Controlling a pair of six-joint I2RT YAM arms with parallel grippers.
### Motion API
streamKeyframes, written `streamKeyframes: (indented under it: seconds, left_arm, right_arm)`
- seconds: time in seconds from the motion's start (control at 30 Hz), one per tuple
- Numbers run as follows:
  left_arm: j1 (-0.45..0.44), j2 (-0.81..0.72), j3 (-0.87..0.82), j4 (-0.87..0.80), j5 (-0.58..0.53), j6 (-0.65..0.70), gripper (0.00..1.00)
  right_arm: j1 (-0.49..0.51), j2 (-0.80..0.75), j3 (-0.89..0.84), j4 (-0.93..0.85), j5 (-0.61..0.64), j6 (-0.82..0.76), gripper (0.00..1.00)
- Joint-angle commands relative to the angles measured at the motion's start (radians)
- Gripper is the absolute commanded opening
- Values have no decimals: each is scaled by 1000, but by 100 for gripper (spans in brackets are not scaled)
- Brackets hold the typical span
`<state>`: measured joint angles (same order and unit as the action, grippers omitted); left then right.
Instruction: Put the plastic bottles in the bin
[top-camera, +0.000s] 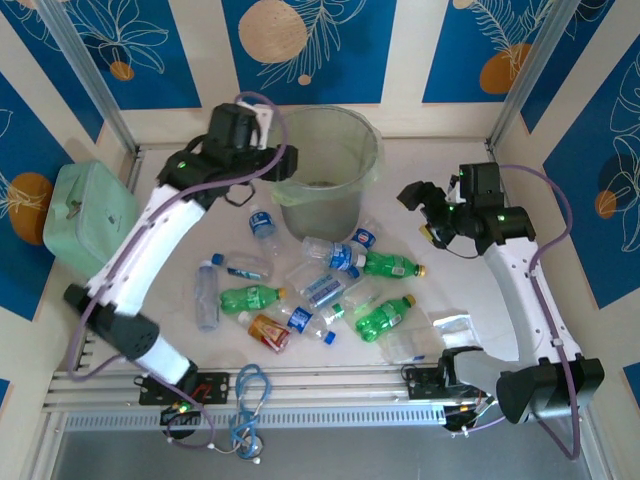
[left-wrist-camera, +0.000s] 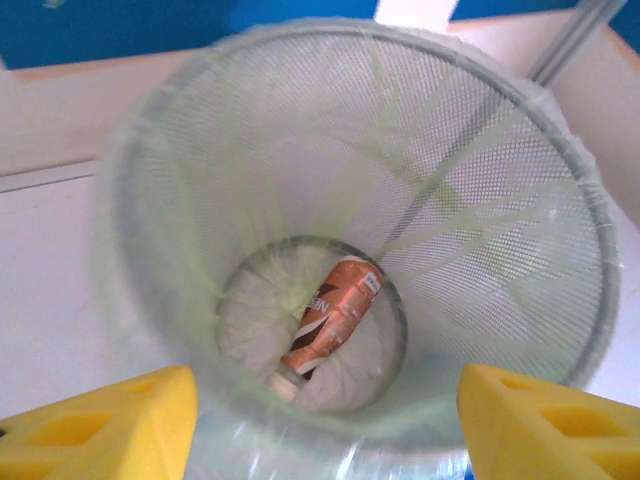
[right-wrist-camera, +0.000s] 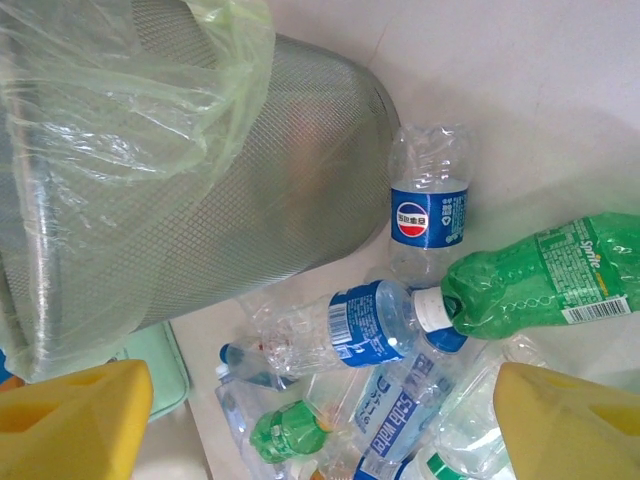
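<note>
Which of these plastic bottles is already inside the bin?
The amber-brown bottle lying on the floor of the bin. The other bottles, clear, green and one more brown, lie outside on the table.

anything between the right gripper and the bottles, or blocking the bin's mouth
Nothing visible between the open right gripper and the blue-label bottle below it. The bin has an open mouth with one amber bottle at the bottom, though the left gripper hangs over its rim.

left arm (top-camera: 150, 235) extended forward | left jaws apart | right arm (top-camera: 515, 285) bent leftward | right jaws apart
</note>
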<state>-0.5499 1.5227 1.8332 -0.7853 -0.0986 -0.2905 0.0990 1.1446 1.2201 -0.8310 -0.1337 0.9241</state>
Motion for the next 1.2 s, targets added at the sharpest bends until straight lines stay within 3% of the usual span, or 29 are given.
streamKeyframes:
  seconds: [0.0,0.27,0.5,0.8,1.17]
  left_arm:
    - [66,-136,-120,7,-76,-71,69]
    - [237,-376,-559,-122,-93,-231,70]
    - [312,-395,-868,-77,-39,-320,70]
    - [349,-308,-999,34,-52,-284,77]
    - [411,-131,-1008,115,-45,-321,68]
  right_arm:
    - [12,-10,-18,-4,-4,0,89]
    - [113,0,-11,9,39,-50,89]
    - [194,32,-36,39,41,-28,89]
    - [274,33,-73,58,68,2,89]
    - [304,11,-80,43,91,15,89]
